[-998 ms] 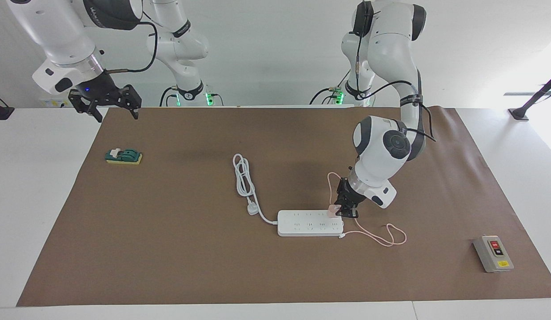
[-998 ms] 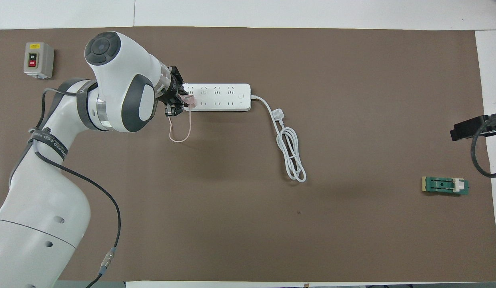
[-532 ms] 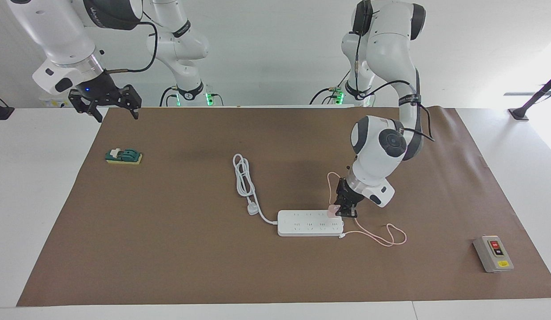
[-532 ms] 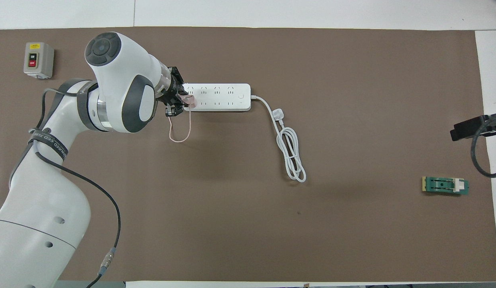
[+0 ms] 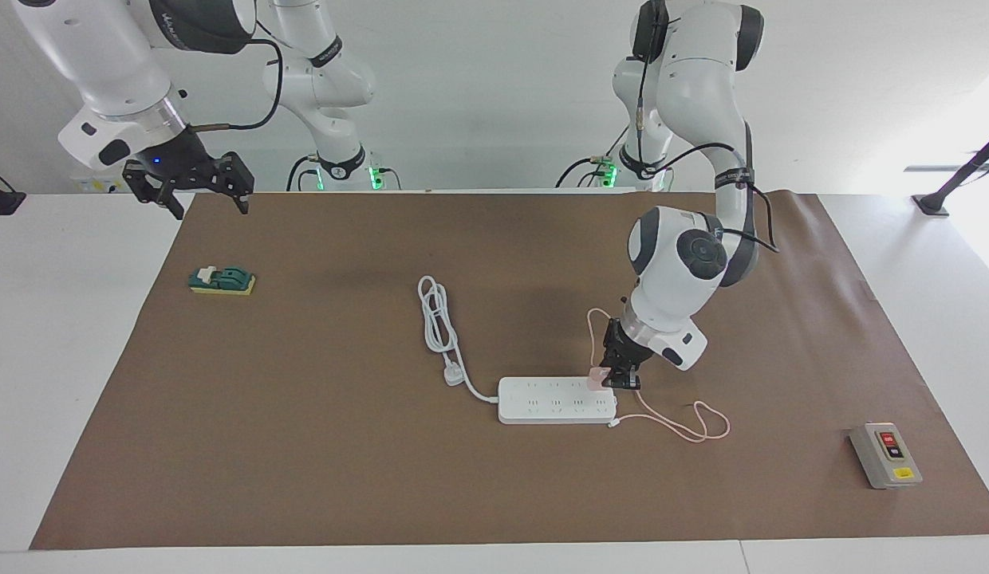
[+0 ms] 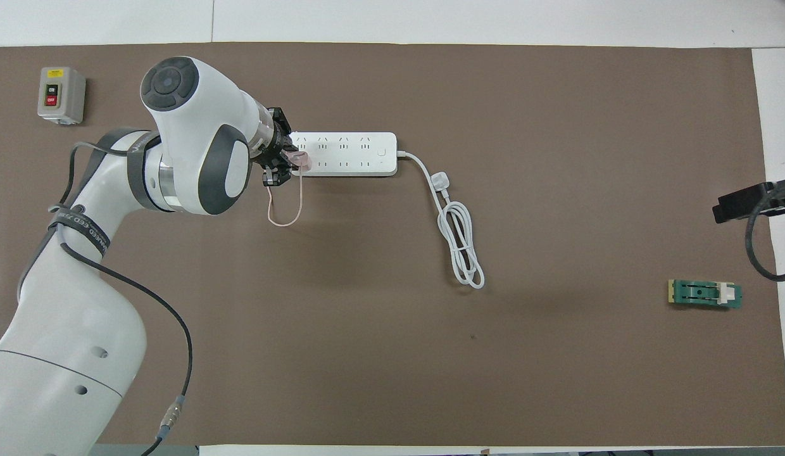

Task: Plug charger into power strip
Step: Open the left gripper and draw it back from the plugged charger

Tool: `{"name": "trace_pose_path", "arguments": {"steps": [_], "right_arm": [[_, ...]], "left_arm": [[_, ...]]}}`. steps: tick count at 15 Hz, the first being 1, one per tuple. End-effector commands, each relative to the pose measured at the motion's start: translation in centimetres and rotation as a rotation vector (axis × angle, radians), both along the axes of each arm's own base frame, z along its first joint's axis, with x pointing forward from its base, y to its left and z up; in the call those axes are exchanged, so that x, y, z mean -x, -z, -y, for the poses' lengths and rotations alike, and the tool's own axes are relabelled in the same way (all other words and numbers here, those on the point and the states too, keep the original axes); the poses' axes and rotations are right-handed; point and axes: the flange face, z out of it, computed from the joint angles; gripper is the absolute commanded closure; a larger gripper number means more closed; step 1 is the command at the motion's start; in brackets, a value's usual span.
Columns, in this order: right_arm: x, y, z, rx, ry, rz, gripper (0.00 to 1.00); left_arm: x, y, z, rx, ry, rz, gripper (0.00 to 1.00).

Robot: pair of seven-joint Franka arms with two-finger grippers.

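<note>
Two arms show: the left gripper (image 5: 616, 381) is clenched on the charger (image 5: 599, 378), which sits on the strip (image 5: 554, 400) at its left-arm end, mid-tabletop (image 5: 319, 446). Raised over the tabletop's right-arm edge, the right gripper (image 5: 199, 198) waits with fingers spread.

Facing camera sits high, looking at the robots from a distance; overhead camera looks steeply down from their end. Both share the brown-covered tabletop (image 5: 303, 446) (image 6: 557, 380).

grey button box (image 5: 885, 454), green block (image 5: 222, 281) (well apart)
</note>
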Motion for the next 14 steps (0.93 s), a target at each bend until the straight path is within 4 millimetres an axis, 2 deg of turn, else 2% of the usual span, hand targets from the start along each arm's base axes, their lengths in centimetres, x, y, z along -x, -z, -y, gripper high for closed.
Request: {"name": "trace_pose_path", "arguments": {"steps": [1, 2, 3, 7, 10, 12, 14], "right_arm": [[0.6, -0.3, 0.2, 0.013, -0.012, 0.003, 0.0], [0.6, -0.3, 0.2, 0.013, -0.012, 0.003, 0.0], [0.6, -0.3, 0.2, 0.013, -0.012, 0.003, 0.0], [0.6, -0.3, 0.2, 0.013, -0.012, 0.003, 0.0], [0.6, -0.3, 0.2, 0.013, -0.012, 0.003, 0.0], [0.6, -0.3, 0.2, 0.013, -0.012, 0.003, 0.0], [0.6, -0.3, 0.2, 0.013, -0.012, 0.003, 0.0]], "left_arm": [[0.5, 1.1, -0.7, -0.028, -0.004, -0.013, 0.81], [0.2, 0.2, -1.5, -0.024, -0.018, -0.012, 0.28], [0.0, -1.6, -2.2, -0.014, -0.032, 0.005, 0.02], [-1.1, -8.5, -7.0, 0.006, -0.078, 0.03, 0.0], [-1.8, -10.9, -9.6, -0.038, 0.006, 0.072, 0.0], [-1.4, -13.1, -11.0, -0.081, 0.123, 0.116, 0.0], [-0.8, -14.6, -13.4, -0.092, 0.244, 0.101, 0.01]]}}
